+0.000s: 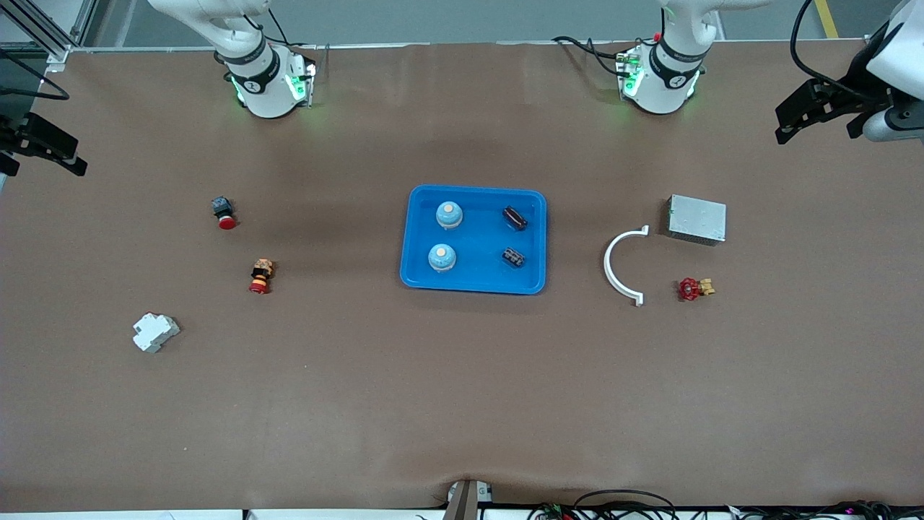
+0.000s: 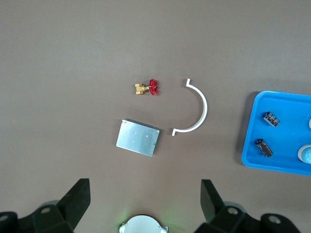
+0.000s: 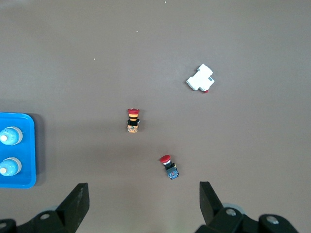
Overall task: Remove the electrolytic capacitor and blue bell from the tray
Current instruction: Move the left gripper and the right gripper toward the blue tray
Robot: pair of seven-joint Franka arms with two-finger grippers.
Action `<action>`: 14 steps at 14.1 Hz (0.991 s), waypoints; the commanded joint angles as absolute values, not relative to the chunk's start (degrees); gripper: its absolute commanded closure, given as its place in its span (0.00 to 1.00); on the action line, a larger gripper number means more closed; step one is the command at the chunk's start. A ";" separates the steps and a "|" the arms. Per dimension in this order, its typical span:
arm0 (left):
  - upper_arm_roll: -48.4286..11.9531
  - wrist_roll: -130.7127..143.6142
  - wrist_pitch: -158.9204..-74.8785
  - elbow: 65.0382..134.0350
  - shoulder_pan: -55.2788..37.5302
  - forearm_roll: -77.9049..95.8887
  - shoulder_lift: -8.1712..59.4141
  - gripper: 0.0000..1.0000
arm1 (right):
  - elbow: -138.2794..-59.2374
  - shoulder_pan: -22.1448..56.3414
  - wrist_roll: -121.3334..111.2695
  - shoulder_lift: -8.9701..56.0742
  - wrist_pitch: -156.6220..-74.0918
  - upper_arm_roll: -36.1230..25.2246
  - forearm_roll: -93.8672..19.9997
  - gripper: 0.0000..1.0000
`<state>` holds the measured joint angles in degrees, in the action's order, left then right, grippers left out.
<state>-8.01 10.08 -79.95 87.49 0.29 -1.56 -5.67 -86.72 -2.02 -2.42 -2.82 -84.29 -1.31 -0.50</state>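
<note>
- The right hand [image 3: 143, 194] hangs high over the right arm's end of the desk [image 1: 462, 404], fingers spread wide and holding nothing.
- Loose at that end, and not part of the job, are one white breaker [image 1: 154, 332] and two red-capped push buttons [image 1: 224, 212].
- The tray [image 1: 473, 285] lies mid-desk between the two arms. It holds two blue bells [image 1: 448, 214] toward the right arm's end and two dark capacitors [image 1: 514, 217] toward the left arm's end, all four apart from one another.
- No reach has begun. I'd send each arm to the pair on its own side of the tray, so the arms need not cross.
- Come straight down on a bell with the fingers across its dome. Turn the wrist so the fingers close across a capacitor's short width, and keep clear of the raised rim.
- Set each piece on bare desk, well away from the clutter.
- Toward the left arm's end lie one white curved bracket [image 1: 622, 265], one metal box [image 1: 696, 219] and one red-handled valve [image 1: 693, 289].
- The left hand [image 2: 145, 194] waits high over that end, likewise spread wide and empty.
</note>
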 commanded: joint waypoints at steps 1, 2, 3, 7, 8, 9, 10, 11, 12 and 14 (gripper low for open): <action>-8.17 9.49 -78.84 86.48 0.44 -0.88 -5.27 0.00 | -86.04 -3.16 -2.90 -2.64 -83.94 -0.61 -0.35 0.00; -8.17 9.58 -78.92 86.40 0.44 -1.14 -5.10 0.00 | -86.04 -3.16 -2.81 -2.64 -83.94 -0.62 -0.44 0.00; -8.09 10.28 -78.93 86.31 0.35 -1.58 -5.01 0.00 | -86.04 -3.16 -2.81 -2.64 -83.85 -0.62 -0.44 0.00; -8.26 9.84 -78.93 86.92 0.26 -0.97 -3.61 0.00 | -86.05 -3.25 -2.81 -2.64 -83.93 -0.70 -0.53 0.00; -8.26 10.45 -78.93 87.36 0.26 -0.88 -3.26 0.00 | -86.04 -3.51 -2.90 -2.64 -84.02 -0.70 -0.44 0.00; -8.26 10.63 -79.01 88.49 0.18 -0.79 -2.99 0.00 | -85.87 -3.95 -2.90 -2.55 -84.11 -0.70 0.00 0.00; -8.26 11.68 -79.80 90.25 0.00 -0.62 -2.99 0.00 | -85.87 -4.39 -2.99 -2.46 -84.29 -0.70 0.00 0.00; -8.44 13.60 -81.54 91.66 -0.70 -0.35 -3.08 0.00 | -86.04 -4.83 -2.90 -2.46 -84.20 -0.70 -0.52 0.00; -9.05 15.19 -82.69 92.97 -0.88 -0.35 -3.08 0.00 | -86.65 -4.92 -2.64 -2.46 -84.11 -0.70 -0.79 0.00; -11.15 19.05 -85.15 95.70 -0.97 -0.35 -3.08 0.00 | -90.07 -5.36 -1.76 -2.72 -84.29 -0.70 -3.50 0.00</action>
<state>-9.60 15.58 -82.63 92.56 -0.59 -1.09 -2.01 -87.44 -3.95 -2.38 -2.55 -84.13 -1.45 -1.36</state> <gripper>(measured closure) 0.000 0.000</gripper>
